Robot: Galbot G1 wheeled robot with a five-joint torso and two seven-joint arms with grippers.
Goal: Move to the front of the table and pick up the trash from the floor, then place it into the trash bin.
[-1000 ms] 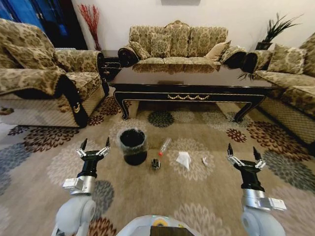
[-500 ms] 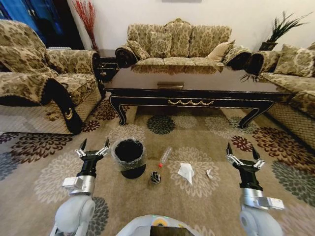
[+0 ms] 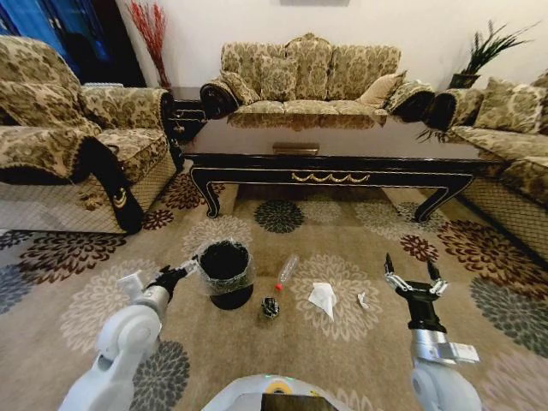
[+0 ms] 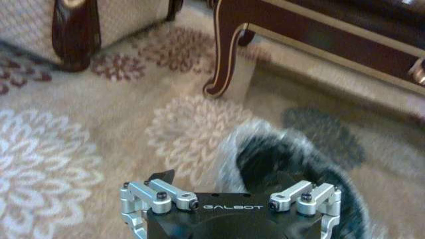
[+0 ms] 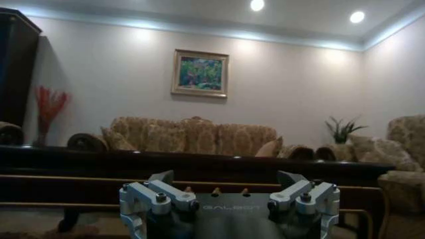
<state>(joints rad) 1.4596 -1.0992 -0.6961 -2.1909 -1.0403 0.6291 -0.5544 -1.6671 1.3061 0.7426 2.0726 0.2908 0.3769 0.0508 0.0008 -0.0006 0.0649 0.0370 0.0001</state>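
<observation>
Where the left arm stood upright half a second ago, it has now tipped forward and down, so the left end effector lies just beside the near-left rim of the trash bin; in the left wrist view its fingers stand wide apart over the patterned carpet, with the bin's crinkled clear bag directly ahead. The right end effector remains upright on the right with its two fingers spread wide, and has shifted slightly toward the middle.

The trash lies on the carpet to the right of the bin: a tiny dark ball nearest, a crumpled white paper wad beside it with a smaller white scrap further right, and a small clear plastic bottle with a red cap lying tilted just beyond the ball. None of it has moved. The bin is round and black.

Beyond stands the long dark-wood table, glossy on top, with gold ornament on its apron and curved legs. Floral upholstered sofas ring it, and a framed painting hangs on the far wall.
</observation>
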